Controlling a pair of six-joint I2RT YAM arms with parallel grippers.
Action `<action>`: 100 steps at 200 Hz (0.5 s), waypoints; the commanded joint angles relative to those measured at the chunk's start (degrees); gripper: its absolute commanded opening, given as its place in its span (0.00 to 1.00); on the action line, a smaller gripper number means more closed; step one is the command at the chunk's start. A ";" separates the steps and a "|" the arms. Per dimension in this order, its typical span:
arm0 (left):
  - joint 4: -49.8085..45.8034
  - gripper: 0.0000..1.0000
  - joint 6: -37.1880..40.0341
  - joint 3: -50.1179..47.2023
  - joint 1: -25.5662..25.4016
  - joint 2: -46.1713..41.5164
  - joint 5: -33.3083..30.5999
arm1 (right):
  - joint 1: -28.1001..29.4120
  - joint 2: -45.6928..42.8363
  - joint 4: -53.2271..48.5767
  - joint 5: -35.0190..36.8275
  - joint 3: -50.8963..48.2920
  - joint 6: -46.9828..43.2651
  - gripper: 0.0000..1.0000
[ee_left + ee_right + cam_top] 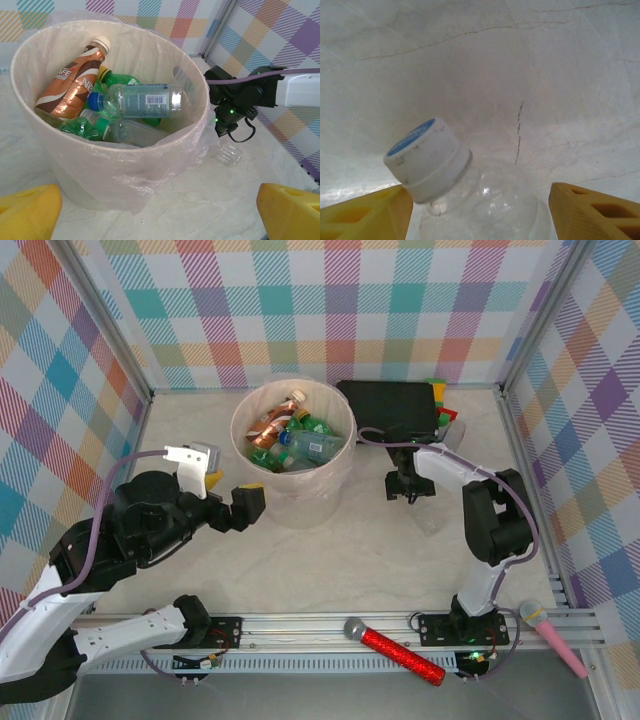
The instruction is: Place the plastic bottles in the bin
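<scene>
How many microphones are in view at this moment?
2. The red glittery microphone lies at the near edge, centre; the pink microphone lies at the near right corner. Another could be hidden behind the black box.

From the left wrist camera I can read white letters "AFE" on the brown bottle [74,76] lying in the bin [120,165], with "NE" further down the same label; the rest of each word curves out of sight. The clear bottle [137,100] beside it carries a barcode and fine print on its blue label, too small for me to read. On the right wrist camera, the blue-topped cap [422,150] shows no legible marking.
</scene>
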 commanded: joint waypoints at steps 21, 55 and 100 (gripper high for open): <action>0.20 1.00 0.46 -0.45 -0.54 0.08 -0.28 | -2.14 4.67 -0.64 -1.44 4.89 -1.17 0.65; -0.30 1.00 0.37 -0.44 -0.54 -0.33 -0.80 | -2.39 7.26 -1.58 -1.15 7.80 -1.51 0.54; -0.41 1.00 0.37 -0.54 -0.54 -0.34 -1.06 | -2.93 6.45 -1.52 -2.54 7.79 -1.24 0.28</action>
